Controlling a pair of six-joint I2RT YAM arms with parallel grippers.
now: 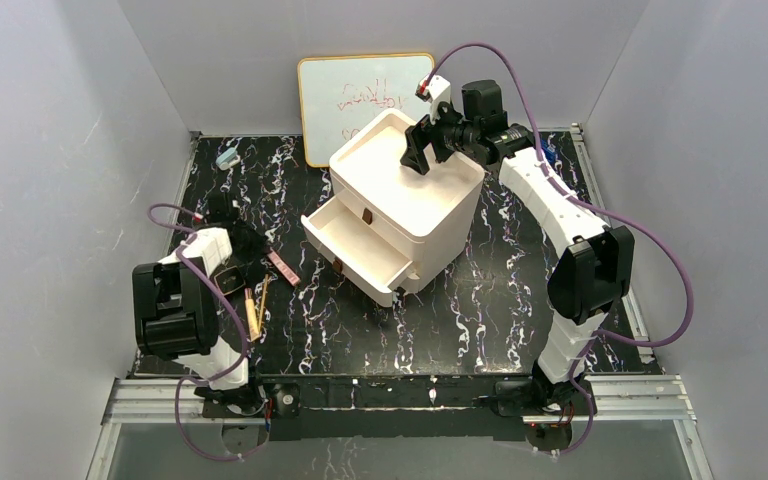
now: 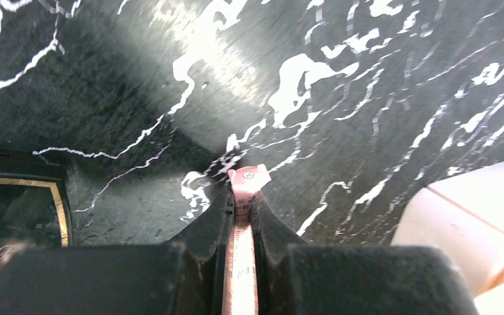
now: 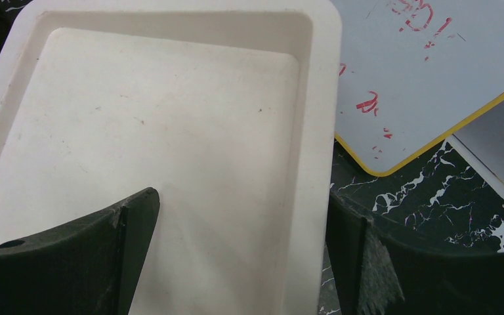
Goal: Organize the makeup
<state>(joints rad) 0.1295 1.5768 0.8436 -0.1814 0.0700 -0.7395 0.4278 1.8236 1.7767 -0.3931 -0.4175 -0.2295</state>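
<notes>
My left gripper [image 1: 256,249] [image 2: 241,197] is shut on the pink flat palette [image 2: 249,178], held edge-on low over the black marble table; the palette sticks out past the fingertips [image 1: 283,266]. The dark square compact [image 1: 228,279] [image 2: 13,213] lies just left of it. Two tan wooden-handled brushes [image 1: 254,310] lie on the table in front of the left arm. My right gripper [image 1: 420,150] [image 3: 239,249] is open and empty above the top tray of the white drawer organizer [image 1: 405,205] [image 3: 170,131]. The peach puff is out of view.
The organizer's lower drawer [image 1: 355,255] stands pulled out toward the left arm; its corner shows in the left wrist view [image 2: 479,223]. A whiteboard [image 1: 360,95] [image 3: 426,72] leans on the back wall. A small pale-blue object [image 1: 227,158] lies at the back left.
</notes>
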